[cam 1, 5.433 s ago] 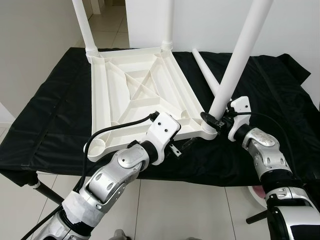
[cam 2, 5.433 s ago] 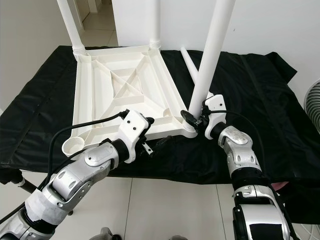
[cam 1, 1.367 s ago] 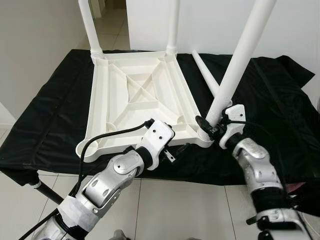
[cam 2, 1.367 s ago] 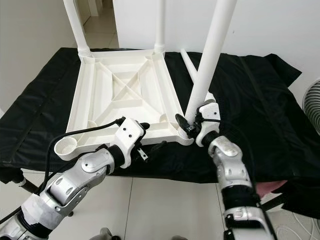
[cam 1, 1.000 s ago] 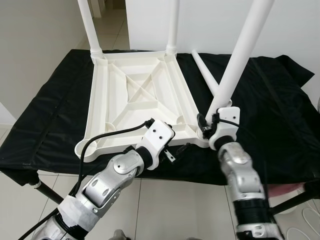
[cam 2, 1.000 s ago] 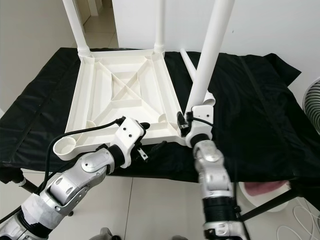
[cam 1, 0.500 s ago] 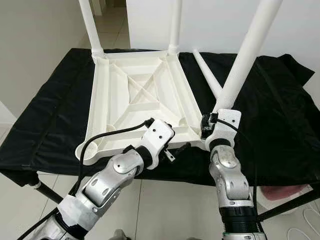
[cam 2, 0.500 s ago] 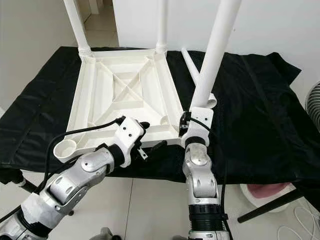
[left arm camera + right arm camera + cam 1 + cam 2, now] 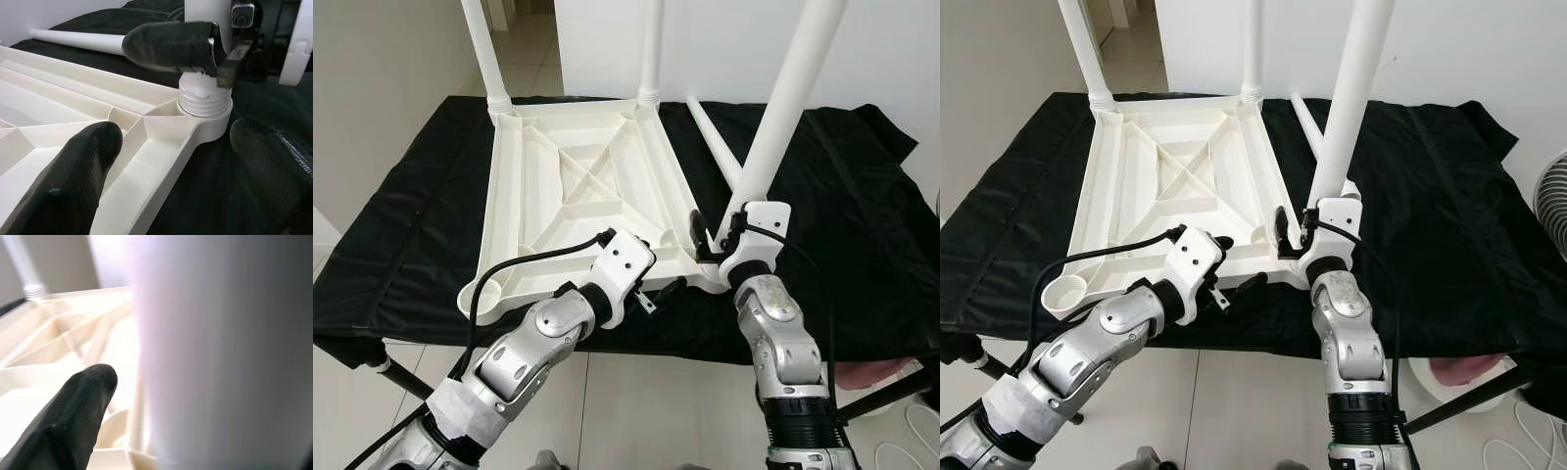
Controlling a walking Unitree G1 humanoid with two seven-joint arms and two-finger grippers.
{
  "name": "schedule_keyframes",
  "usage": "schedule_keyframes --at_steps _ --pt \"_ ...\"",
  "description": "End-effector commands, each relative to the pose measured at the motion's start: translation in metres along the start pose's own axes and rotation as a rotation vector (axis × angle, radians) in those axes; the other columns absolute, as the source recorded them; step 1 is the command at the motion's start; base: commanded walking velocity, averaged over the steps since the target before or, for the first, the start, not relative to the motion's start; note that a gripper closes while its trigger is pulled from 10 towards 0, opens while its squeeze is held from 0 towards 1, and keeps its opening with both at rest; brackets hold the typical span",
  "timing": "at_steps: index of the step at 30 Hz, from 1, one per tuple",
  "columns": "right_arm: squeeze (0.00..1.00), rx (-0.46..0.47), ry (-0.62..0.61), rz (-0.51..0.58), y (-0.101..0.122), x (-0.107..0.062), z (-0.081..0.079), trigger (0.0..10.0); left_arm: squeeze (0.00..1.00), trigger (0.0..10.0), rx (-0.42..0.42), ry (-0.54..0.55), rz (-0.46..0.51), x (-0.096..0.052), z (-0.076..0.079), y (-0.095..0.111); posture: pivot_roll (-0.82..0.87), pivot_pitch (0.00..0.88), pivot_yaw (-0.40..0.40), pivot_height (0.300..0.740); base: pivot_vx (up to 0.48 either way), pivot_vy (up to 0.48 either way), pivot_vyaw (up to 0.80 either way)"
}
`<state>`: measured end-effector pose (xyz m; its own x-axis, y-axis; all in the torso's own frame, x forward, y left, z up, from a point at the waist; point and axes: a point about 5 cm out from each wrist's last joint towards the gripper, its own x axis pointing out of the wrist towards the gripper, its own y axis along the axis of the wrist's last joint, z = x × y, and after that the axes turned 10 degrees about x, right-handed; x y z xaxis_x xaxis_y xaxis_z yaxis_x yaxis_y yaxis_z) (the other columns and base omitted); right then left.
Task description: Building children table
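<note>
Three legs stand in the upturned tabletop (image 9: 578, 196) on the black-draped counter (image 9: 862, 225); a fourth leg (image 9: 715, 142) lies loose. The near leg (image 9: 773, 127) is between the right hand's open fingers and tilts, so cross-threading is risked. The left hand (image 9: 161, 161), open, straddles the rim near the counter's front edge.

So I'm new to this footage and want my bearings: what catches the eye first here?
The upturned white tabletop on the black cloth, two legs standing at its far corners. At its near right corner the right pincer is open around a third leg just above its threaded base, while the left pincer sits open at the near edge. A fourth leg lies loose on the cloth.
</note>
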<state>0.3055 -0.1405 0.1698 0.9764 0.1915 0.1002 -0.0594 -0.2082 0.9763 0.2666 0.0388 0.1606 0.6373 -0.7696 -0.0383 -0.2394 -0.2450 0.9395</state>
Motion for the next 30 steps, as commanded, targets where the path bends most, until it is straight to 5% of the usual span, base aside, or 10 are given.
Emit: schedule_keyframes --at_steps 1,6,12,22,23,24,25,28,29,30 --pt "0.00 0.018 0.089 -0.036 -0.003 0.002 -0.003 10.0 0.00 10.0 0.010 -0.178 0.035 -0.001 0.005 0.003 -0.13 0.033 0.046 0.740 0.000 0.000 0.00" --pt "0.00 -0.069 0.273 -0.078 -0.002 0.003 0.009 10.0 0.00 10.0 0.009 -0.175 0.035 -0.001 0.005 0.003 -0.13 0.033 0.046 0.740 0.000 0.000 0.00" --pt "0.00 -0.140 0.374 -0.143 -0.004 0.008 0.034 10.0 0.00 10.0 0.012 -0.176 0.034 -0.001 0.004 0.003 -0.13 0.033 0.046 0.740 0.000 0.000 0.00" --pt "0.00 -0.208 0.487 -0.232 -0.010 0.012 0.047 9.3 0.00 10.0 0.015 -0.178 0.035 -0.001 0.004 0.004 -0.13 0.033 0.046 0.740 0.000 0.000 0.00" --pt "0.00 -0.211 0.496 -0.236 -0.010 0.012 0.047 4.8 0.00 10.0 0.016 -0.178 0.035 -0.001 0.004 0.004 -0.13 0.033 0.046 0.740 0.000 0.000 0.00" --pt "0.00 -0.211 0.509 -0.239 -0.010 0.013 0.049 4.8 0.00 10.0 0.016 -0.178 0.035 -0.001 0.004 0.004 -0.13 0.033 0.046 0.740 0.000 0.000 0.00" --pt "0.00 -0.212 0.521 -0.241 -0.011 0.014 0.049 2.9 0.00 10.0 0.016 -0.178 0.035 -0.001 0.004 0.004 -0.13 0.033 0.046 0.740 0.000 0.000 0.00" --pt "0.00 -0.214 0.537 -0.241 -0.011 0.015 0.051 2.9 0.00 10.0 0.016 -0.178 0.036 -0.001 0.004 0.004 -0.13 0.033 0.046 0.740 0.000 0.000 0.00" --pt "0.00 -0.221 0.544 -0.241 -0.011 0.016 0.051 0.0 0.00 10.0 0.015 -0.178 0.036 -0.001 0.004 0.004 -0.13 0.033 0.046 0.740 0.000 0.000 0.00" --pt "0.00 -0.226 0.556 -0.242 -0.010 0.016 0.052 0.0 0.00 10.0 0.014 -0.180 0.036 -0.001 0.005 0.004 -0.13 0.033 0.046 0.740 0.000 0.000 0.00"
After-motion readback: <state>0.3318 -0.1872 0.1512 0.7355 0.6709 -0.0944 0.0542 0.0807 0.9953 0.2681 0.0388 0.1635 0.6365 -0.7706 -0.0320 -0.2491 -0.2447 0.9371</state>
